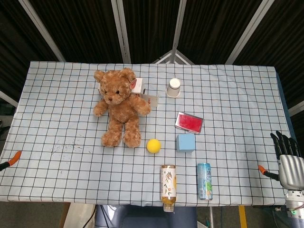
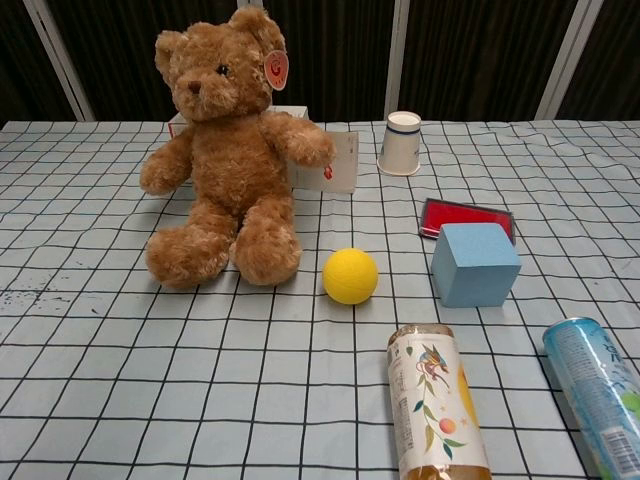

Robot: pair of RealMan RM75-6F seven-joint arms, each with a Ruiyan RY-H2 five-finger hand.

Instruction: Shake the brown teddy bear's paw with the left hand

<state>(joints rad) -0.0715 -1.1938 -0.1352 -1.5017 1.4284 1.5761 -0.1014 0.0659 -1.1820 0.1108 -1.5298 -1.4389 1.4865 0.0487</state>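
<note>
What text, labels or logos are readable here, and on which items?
No text can be read in full.
Teddy bear ear tag: red round logo, too small to read.
Bottle: illustrated label with plant and fruit art, its print too small.
Can: print blurred.
Card behind the bear: small red mark, illegible.
Paper cup: no visible text.

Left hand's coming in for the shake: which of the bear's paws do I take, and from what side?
Take the teddy bear's paw on the view's left; it sticks out sideways, clear of the body, with bare cloth beside it. Come in low from that open side. The left hand is not in view yet.
</note>
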